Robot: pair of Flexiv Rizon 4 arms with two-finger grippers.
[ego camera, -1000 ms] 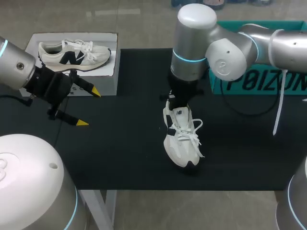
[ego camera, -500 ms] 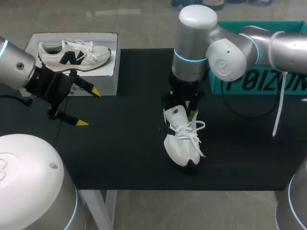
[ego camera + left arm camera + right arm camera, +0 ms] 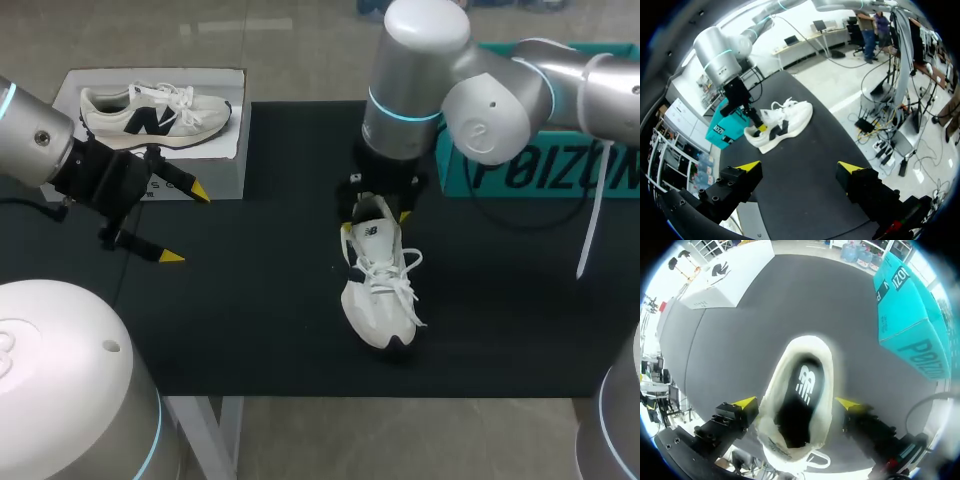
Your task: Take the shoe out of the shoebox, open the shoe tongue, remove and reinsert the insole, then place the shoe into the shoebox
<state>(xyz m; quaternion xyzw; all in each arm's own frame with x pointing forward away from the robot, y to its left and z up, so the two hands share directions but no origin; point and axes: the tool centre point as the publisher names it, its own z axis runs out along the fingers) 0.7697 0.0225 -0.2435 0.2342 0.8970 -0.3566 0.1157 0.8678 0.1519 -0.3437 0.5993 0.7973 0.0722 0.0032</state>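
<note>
Black matting (image 3: 250,320) covers the table, and the white sneaker (image 3: 378,290) lies on it near the middle, out of the teal shoebox (image 3: 540,165), which stands at the mat's far right. The right gripper (image 3: 376,215) hangs over the heel opening with its fingers spread, one on each side of the collar and gripping nothing. From its wrist the dark insole (image 3: 802,390) shows seated inside. The left gripper (image 3: 186,224) hovers well apart, also spread wide and empty, near a white box (image 3: 215,175).

The step looks like pulling the insole. It probably goes best by pinching only the insole's heel edge and lifting slowly — the unpinned shoe could rise too.
</note>
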